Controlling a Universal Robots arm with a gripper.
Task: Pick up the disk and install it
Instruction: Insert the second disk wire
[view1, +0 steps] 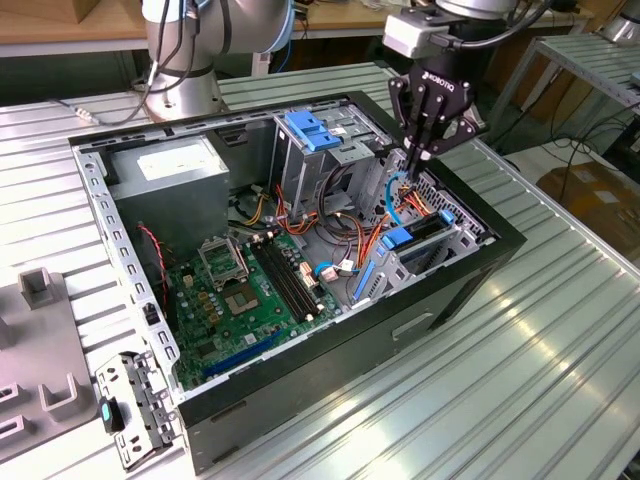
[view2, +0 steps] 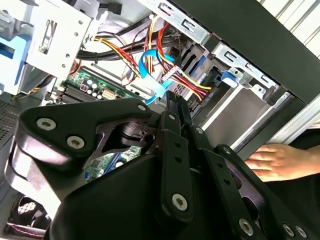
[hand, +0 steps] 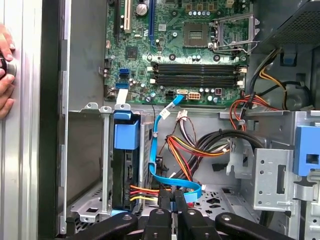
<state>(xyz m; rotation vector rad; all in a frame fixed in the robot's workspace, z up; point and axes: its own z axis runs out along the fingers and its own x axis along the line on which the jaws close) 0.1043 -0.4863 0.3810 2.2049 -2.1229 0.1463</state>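
Note:
The disk (hand: 125, 167) stands on edge inside the drive cage (hand: 87, 150) of the open computer case (view1: 480, 265). Its dark body is topped by a blue rail tab (hand: 126, 134), and red and yellow power wires (hand: 142, 192) reach its end. In the exterior view the disk (view1: 422, 232) sits in the cage nearest the exterior view's right. My gripper (view1: 415, 155) hangs just above that cage, and its fingers (hand: 165, 200) are pressed together on the end of a flat blue cable (hand: 156, 150). In the second wrist view the gripper (view2: 175, 102) points at the same blue cable (view2: 150, 70).
A person's hand (view2: 277, 161) rests on the table beside the case, also seen as the hand (hand: 5, 65). The case holds a green motherboard (view1: 240, 290), a grey power supply (view1: 165, 175), loose wire bundles (view1: 345, 235) and a second cage with a light-blue bracket (view1: 312, 130).

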